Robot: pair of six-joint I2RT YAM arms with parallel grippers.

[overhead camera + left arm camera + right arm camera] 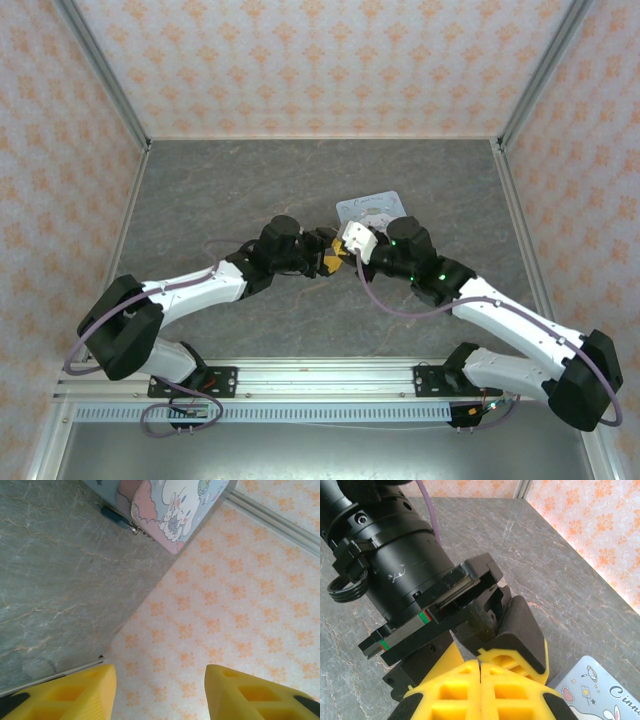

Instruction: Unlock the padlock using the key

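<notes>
Two claws meet over the middle of the tabletop, just in front of the pale blue tin. On the left claw the yellow fingers stand apart, with nothing between them in its own wrist view. On the right claw the fingers are pressed together along their seam; whether anything thin is pinched there cannot be told. Just beyond its tips, between the left claw's fingers, there is only empty space. The teal-headed key lies on the tabletop against the tin's lower edge, apart from both claws. Step in hand, as judged: the claws meeting with no lock seen between them, and the key not yet taken. The next move calls for one claw to steady the lock, keyhole exposed, while the other pinches the tiny key head squarely and lines up the blade
</notes>
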